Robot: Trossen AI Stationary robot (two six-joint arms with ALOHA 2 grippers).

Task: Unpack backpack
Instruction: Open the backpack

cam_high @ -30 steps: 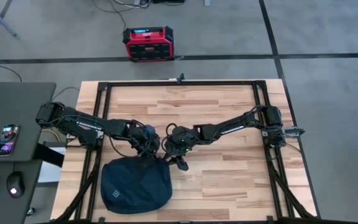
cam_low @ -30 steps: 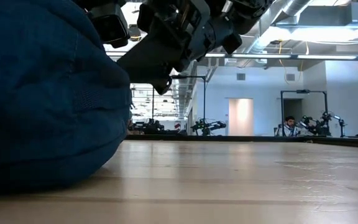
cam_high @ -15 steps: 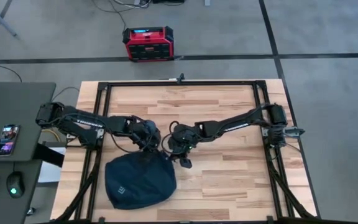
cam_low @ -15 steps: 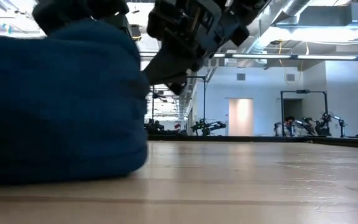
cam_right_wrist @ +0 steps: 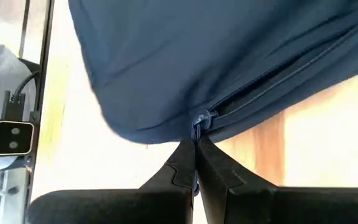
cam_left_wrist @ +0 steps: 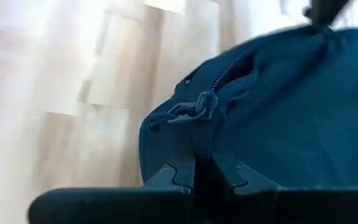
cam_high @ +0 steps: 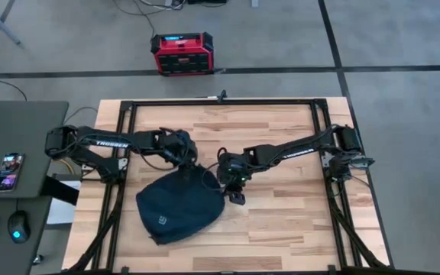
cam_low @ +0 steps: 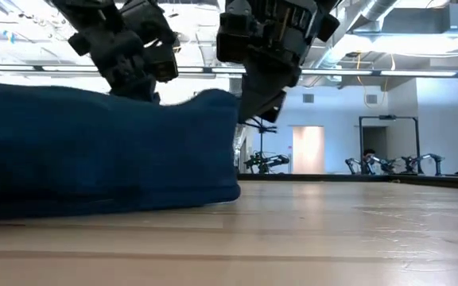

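**Both grippers clamped on the backpack's zipper line**

The right gripper [cam_right_wrist: 195, 149] has its jaws pressed together on a zipper pull [cam_right_wrist: 201, 119] at the backpack's edge. The left gripper [cam_left_wrist: 194, 171] is likewise clenched, its jaws pinching the fabric beside the zipper track just below a second zipper pull [cam_left_wrist: 194, 107]. In the high view the two grippers sit near each other at the far end of the backpack [cam_high: 180, 210], left gripper [cam_high: 187, 162] on the far corner, right gripper [cam_high: 234, 183] at its right edge. The backpack lies flat on the wooden surface [cam_high: 281, 221], near the front left. A red-black box [cam_high: 182, 53] stands on the floor beyond.
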